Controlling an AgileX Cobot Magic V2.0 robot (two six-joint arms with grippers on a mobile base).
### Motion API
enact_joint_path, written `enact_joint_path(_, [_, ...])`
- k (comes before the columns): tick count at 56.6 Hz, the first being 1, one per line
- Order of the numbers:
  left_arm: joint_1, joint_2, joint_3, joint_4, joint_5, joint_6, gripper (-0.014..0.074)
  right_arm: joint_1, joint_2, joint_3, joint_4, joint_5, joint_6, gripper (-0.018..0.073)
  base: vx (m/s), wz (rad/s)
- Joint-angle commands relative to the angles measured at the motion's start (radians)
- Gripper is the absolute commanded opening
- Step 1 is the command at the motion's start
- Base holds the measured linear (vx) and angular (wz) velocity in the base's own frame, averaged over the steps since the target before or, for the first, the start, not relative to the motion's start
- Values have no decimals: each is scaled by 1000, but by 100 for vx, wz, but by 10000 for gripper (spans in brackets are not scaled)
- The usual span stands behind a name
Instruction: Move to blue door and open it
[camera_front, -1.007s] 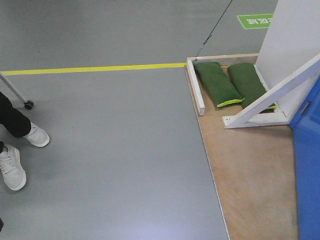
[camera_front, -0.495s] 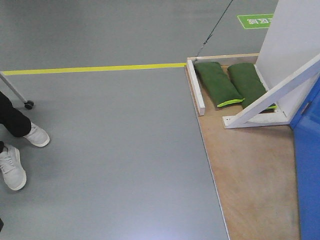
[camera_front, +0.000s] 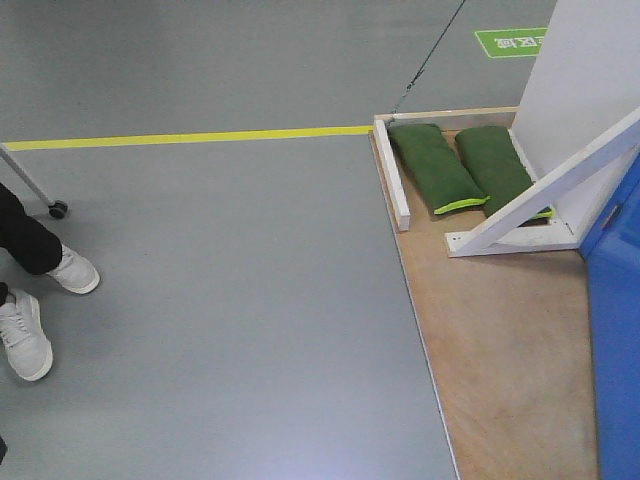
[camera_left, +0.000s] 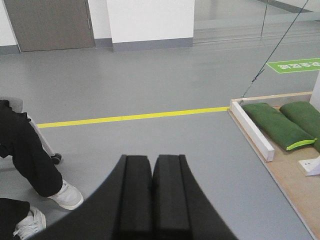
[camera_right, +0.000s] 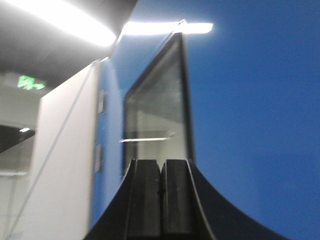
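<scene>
The left gripper (camera_left: 151, 162) is pinched closed and empty over the grey floor (camera_left: 150, 100). The right gripper (camera_right: 161, 167) is also closed and empty, with the blue door (camera_right: 250, 125) close ahead, at the front view's right edge. Probably the approach step. No handle visible, so next: find it, open the right gripper.

Blue door (camera_front: 615, 340) is glossy bright blue. Floor (camera_front: 230, 300) is plain grey with one yellow line (camera_front: 190, 137). Platform (camera_front: 500, 340): tan wood grain. Brace frame (camera_front: 545, 205): white. Sandbags (camera_front: 432, 165): dark green, lime-yellow edging. Floor sign (camera_front: 512, 41): green, white lettering. Shoes (camera_front: 22, 335): white.
</scene>
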Motion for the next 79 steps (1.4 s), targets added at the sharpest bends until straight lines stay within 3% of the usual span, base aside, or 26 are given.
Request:
enact_joint_path(1, [-6, -13, -26, -3, -85, -7, 73, -90, 12, -53, 40, -46, -10, 12, 0, 0])
enact_joint_path(27, [-6, -13, -26, -3, -85, -7, 73, -572, 93, -52, 296, -46, 2, 12, 0, 0])
enact_joint_path(43, [-6, -13, -26, -3, -85, -7, 73, -810, 202, -52, 350, -47, 2, 12, 0, 0])
enact_joint_path(65, [-6, -13, -26, -3, -85, -7, 73, -981, 305, -52, 352, -134, 72, 12, 0, 0])
enact_joint_path(79, [-6, -13, -26, -3, -85, -7, 73, -999, 396, -52, 351, -138, 84, 12, 0, 0])
